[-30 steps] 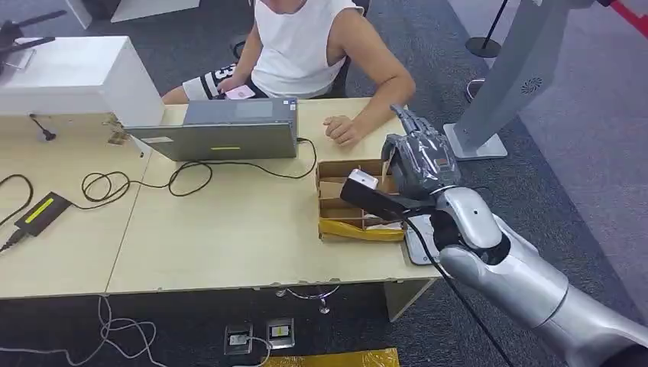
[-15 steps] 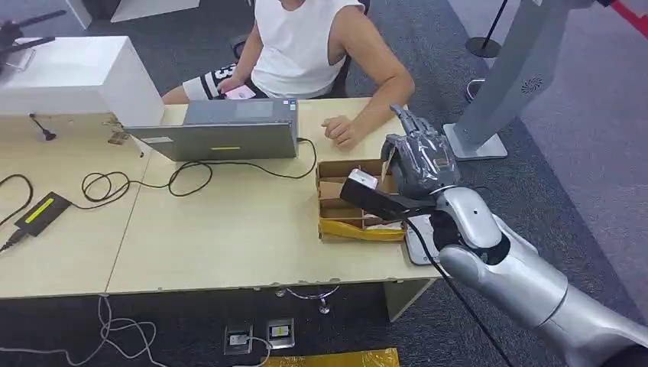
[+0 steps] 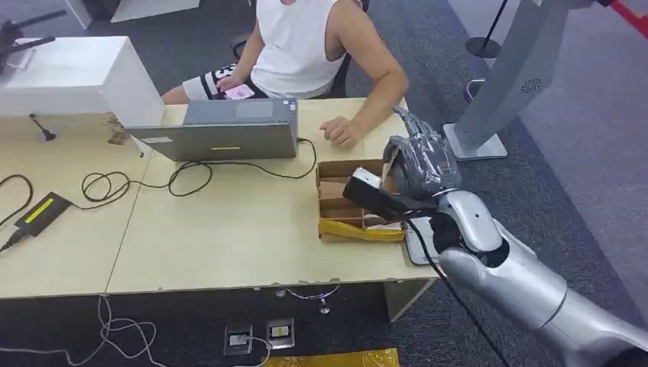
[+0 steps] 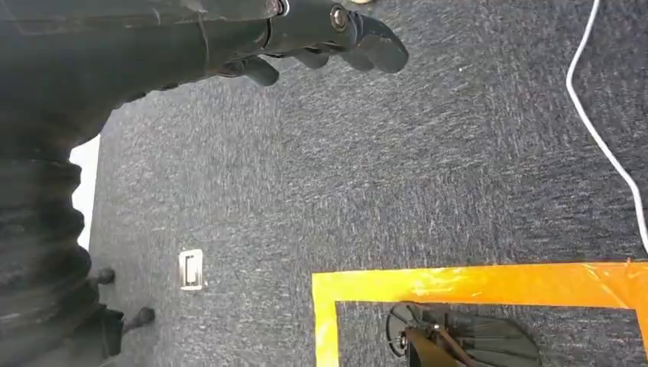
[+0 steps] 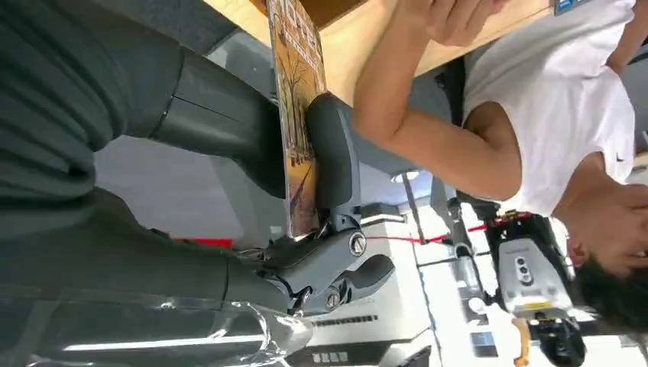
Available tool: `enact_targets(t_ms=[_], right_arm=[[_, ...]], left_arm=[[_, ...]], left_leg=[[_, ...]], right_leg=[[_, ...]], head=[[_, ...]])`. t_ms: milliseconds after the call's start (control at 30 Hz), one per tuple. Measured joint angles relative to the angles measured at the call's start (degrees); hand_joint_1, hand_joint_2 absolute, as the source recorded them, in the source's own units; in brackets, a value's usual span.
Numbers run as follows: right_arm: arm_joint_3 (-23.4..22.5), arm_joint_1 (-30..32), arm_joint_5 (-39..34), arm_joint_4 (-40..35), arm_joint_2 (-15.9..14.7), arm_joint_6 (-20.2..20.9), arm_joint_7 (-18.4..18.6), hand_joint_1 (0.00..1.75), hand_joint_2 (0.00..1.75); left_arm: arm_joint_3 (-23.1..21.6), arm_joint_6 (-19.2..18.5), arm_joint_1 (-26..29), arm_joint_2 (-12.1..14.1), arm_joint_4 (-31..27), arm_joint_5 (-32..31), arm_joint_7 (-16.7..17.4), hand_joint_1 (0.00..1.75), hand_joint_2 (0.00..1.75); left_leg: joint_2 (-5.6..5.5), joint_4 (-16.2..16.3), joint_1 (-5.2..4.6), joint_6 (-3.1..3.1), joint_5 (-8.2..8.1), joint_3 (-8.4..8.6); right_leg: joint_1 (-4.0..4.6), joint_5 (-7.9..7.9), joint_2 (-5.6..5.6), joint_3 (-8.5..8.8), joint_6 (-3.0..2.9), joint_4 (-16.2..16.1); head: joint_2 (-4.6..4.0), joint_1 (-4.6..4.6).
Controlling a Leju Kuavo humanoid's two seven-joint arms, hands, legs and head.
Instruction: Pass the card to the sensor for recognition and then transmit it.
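The right hand (image 3: 419, 162) hovered above the open brown cardboard box (image 3: 336, 200) at the pale wooden counter's (image 3: 229, 229) three-o'clock edge, thumb and dark fingers (image 5: 335, 157) pinching the thin picture-printed card (image 5: 296, 115) upright. The seated person's hand (image 3: 341, 131) rested near, at eleven o'clock. The left hand (image 4: 321, 30) hung over grey carpet (image 4: 428, 168), fingers extended and holding nothing.

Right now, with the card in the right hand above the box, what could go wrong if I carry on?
The right hand pinches the card by a narrow strip between thumb and finger, so a quick move could let it slip into the cardboard box below. The person's hand rests on the desk just beyond the box; a forward reach might brush it. The dark cable hanging from the wrist could snag the desk corner.
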Motion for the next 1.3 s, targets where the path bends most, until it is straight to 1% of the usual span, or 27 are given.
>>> enact_targets(t_ms=[67, 133, 167, 267, 333, 567, 833, 1033, 1300], right_arm=[[-1.2, 2.1, -1.5, 0.0, -1.0, -2.6, 0.7, 1.75, 1.75], [-2.8, 4.8, -2.7, 0.0, -2.2, -2.8, 4.4, 1.75, 1.75], [-3.9, 6.8, -3.4, 0.1, -3.1, -3.6, 4.5, 1.75, 1.75], [-7.1, 12.4, -4.1, 1.1, -5.3, -7.5, 0.2, 1.75, 1.75], [-8.8, 14.2, -3.7, 1.4, -6.1, -8.0, -0.2, 1.75, 1.75], [-13.4, 17.4, -1.2, 0.8, -8.2, -7.6, 2.6, 1.75, 1.75], [-17.0, 19.1, -1.0, -0.4, -9.3, -7.3, 3.0, 1.75, 1.75], [-18.1, 19.7, -0.9, -0.6, -9.5, -6.8, 3.1, 1.75, 1.75], [-17.8, 20.2, -0.3, -0.5, -9.0, -3.2, 2.1, 1.75, 1.75]], left_arm=[[0.0, 0.1, 0.4, 0.0, 0.0, 0.5, -0.3, 0.00, 1.75], [0.0, 0.1, 0.8, 0.0, -0.1, 0.5, -0.4, 0.00, 1.75], [0.0, 0.0, 0.9, 0.0, -0.1, 0.4, -0.4, 0.00, 1.75], [0.0, 0.0, 1.1, 0.1, -0.1, 0.4, -0.4, 0.00, 1.75], [0.0, 0.0, 1.1, 0.1, -0.1, 0.4, -0.4, 0.00, 1.75], [-0.4, 0.0, 1.0, 0.1, -0.2, 0.4, -0.4, 0.00, 1.75], [-0.4, 0.2, 1.0, 0.1, -0.2, 0.9, -1.0, 0.00, 1.75], [-0.5, 0.2, 1.0, 0.1, -0.2, 1.1, -1.1, 0.00, 1.75], [-0.9, 0.0, 0.8, 0.0, -0.3, 0.7, -1.1, 0.00, 1.75]], left_leg=[[0.01, 0.0, 0.00, -0.01, -0.01, 0.01], [0.04, 0.0, 0.00, -0.02, -0.03, 0.04], [0.02, 0.0, 0.00, -0.02, -0.03, 0.04], [0.03, 0.0, 0.00, -0.02, -0.08, -0.03], [0.20, 0.0, 0.00, -0.03, -0.09, 0.03], [0.31, 0.0, 0.00, -0.03, -0.09, 0.12], [0.36, 0.0, 0.00, -0.03, -0.09, 0.12], [0.35, 0.0, 0.00, -0.03, -0.09, 0.12], [0.35, 0.0, 0.00, -0.03, -0.09, 0.10]], right_leg=[[0.00, 0.00, 0.01, -0.02, 0.00, 0.0], [0.01, 0.00, 0.06, 0.02, 0.00, -0.1], [0.02, 0.00, 0.03, 0.04, 0.00, -0.1], [-0.01, 0.00, -0.01, 0.04, 0.01, -0.1], [-0.01, 0.02, 0.20, 0.03, 0.02, -0.1], [0.01, 0.03, 0.22, 0.05, 0.02, -0.1], [0.01, 0.04, 0.26, 0.05, 0.01, -0.1], [0.01, 0.04, 0.25, 0.06, 0.01, -0.1], [0.01, 0.04, 0.25, 0.06, 0.01, -0.1]], head=[[0.00, 0.02], [0.00, 0.00], [-0.02, 0.04], [0.00, 0.04], [0.00, 0.02], [0.00, 0.00], [0.00, 0.00], [0.00, 0.02], [0.00, 0.02]])
